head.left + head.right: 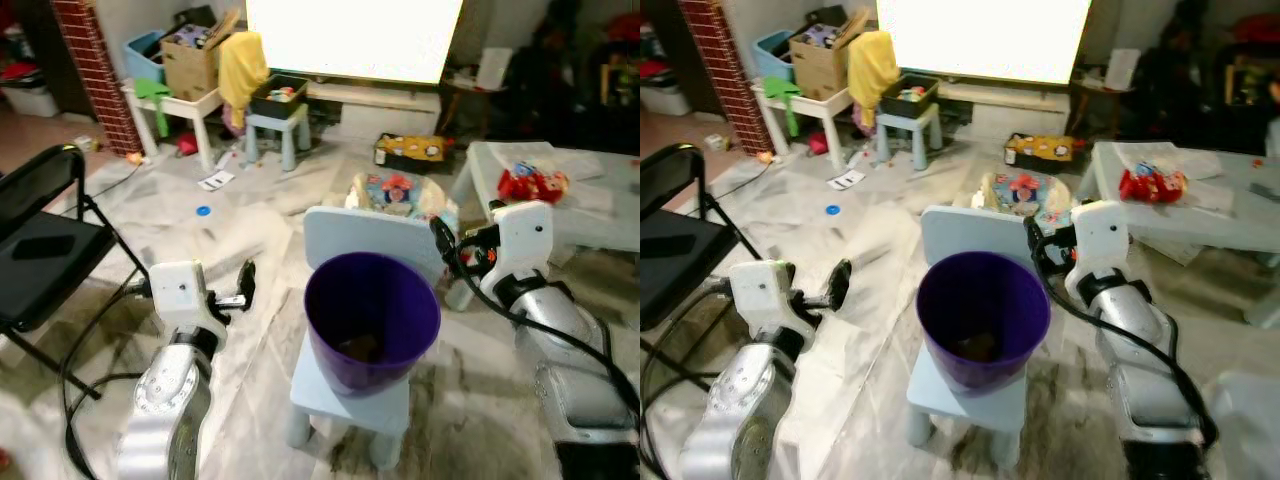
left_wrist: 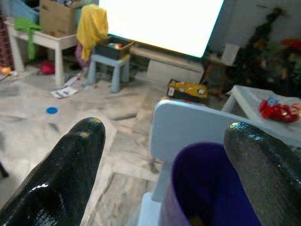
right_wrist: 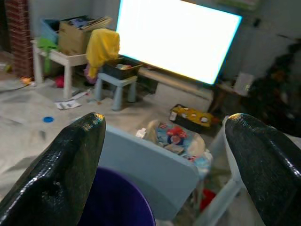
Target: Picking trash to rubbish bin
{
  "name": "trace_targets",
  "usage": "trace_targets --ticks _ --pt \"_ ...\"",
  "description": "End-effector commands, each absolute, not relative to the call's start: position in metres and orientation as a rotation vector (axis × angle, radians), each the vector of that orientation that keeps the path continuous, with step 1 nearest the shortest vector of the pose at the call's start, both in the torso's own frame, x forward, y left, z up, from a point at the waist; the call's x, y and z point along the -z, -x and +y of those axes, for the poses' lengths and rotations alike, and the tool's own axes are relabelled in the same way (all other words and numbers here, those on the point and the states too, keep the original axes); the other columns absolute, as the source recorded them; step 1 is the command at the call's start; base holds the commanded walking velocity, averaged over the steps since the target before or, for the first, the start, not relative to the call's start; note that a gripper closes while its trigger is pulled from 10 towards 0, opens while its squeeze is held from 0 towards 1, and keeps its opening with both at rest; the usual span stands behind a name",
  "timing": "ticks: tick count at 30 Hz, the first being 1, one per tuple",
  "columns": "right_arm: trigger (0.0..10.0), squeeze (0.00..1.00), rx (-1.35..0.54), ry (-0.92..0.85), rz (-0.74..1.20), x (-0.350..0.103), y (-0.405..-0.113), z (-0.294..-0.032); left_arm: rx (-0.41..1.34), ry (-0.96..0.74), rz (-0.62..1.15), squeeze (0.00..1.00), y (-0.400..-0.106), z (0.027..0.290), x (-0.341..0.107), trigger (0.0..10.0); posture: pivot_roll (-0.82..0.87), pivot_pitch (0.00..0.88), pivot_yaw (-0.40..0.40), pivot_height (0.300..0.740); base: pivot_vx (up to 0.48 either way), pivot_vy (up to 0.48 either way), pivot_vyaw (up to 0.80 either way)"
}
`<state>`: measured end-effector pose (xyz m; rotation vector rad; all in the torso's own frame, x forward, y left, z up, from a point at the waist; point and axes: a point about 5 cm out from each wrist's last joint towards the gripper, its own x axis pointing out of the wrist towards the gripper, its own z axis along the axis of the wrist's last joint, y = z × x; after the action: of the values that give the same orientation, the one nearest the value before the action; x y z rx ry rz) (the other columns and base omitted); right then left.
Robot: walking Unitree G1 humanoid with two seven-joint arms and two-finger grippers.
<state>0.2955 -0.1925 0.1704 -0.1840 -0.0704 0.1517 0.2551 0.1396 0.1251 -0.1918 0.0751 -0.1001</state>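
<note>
Since something brownish already lies in the bin (image 1: 372, 320) on the small chair (image 1: 352, 400), some trash seems binned. Both end effectors, left (image 1: 246, 285) and right (image 1: 440, 238), flank the bin, spread wide and empty; paper (image 1: 215, 180) remains on the floor beyond the bin.

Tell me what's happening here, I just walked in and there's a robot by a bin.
The robot stands before a purple bin set on a small light-blue chair. Something brownish lies at the bin's bottom. Its left gripper and right gripper hang open and empty either side of the bin. Scraps remain on the floor further off.
</note>
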Motion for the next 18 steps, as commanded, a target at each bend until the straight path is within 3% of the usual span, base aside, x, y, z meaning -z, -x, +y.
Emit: trace_targets --ticks 1,18 --pt "10.0 0.0 -0.174 0.184 -0.085 -0.1748 -0.2968 -0.1866 0.069 0.174 0.08 0.0 -0.2544 0.1482 -0.1242 10.0 0.06 0.016 -0.047 0.74 0.0 0.461 0.0" --pt "10.0 0.0 -0.178 0.188 -0.085 -0.1755 -0.2976 -0.186 0.067 0.17 0.095 0.0 -0.2545 0.1472 -0.1212 10.0 0.06 0.017 -0.05 0.74 0.0 0.471 0.0"
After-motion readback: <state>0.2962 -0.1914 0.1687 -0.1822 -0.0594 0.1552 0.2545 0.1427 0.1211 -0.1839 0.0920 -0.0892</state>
